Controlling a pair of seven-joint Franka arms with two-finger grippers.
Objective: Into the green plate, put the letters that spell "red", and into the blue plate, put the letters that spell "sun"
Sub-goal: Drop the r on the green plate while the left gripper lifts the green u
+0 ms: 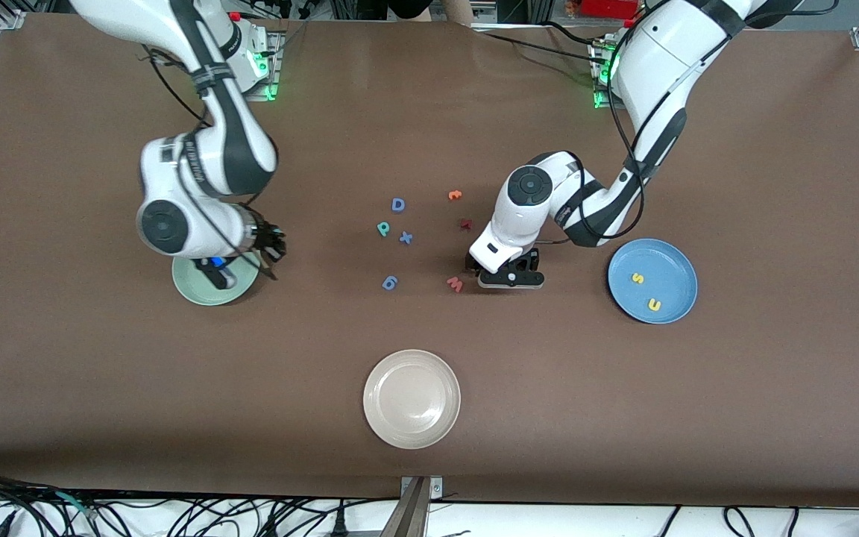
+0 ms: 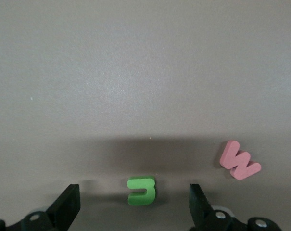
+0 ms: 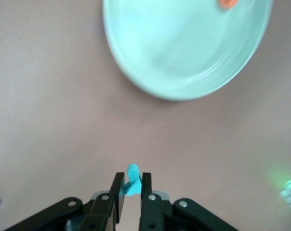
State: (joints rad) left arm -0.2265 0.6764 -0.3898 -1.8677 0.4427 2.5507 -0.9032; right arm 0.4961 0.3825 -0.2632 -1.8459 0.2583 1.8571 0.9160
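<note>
the left gripper [image 1: 510,277] is low over the table beside the pink w [image 1: 455,283], its fingers [image 2: 66,204] spread wide on either side of the green letter [image 2: 141,190], which lies flat on the table between them, untouched. the blue plate [image 1: 672,257], toward the left arm's end of the table, holds the yellow s [image 1: 637,279] and yellow u [image 1: 654,303]. the right gripper [image 3: 131,190] is up over the table near the green plate [image 3: 150,48], fingers pinched on a small teal letter [image 3: 132,179]. an orange letter [image 3: 228,3] lies in that plate. another teal letter [image 1: 383,228] rests mid-table beside the blue d [image 1: 398,204].
</note>
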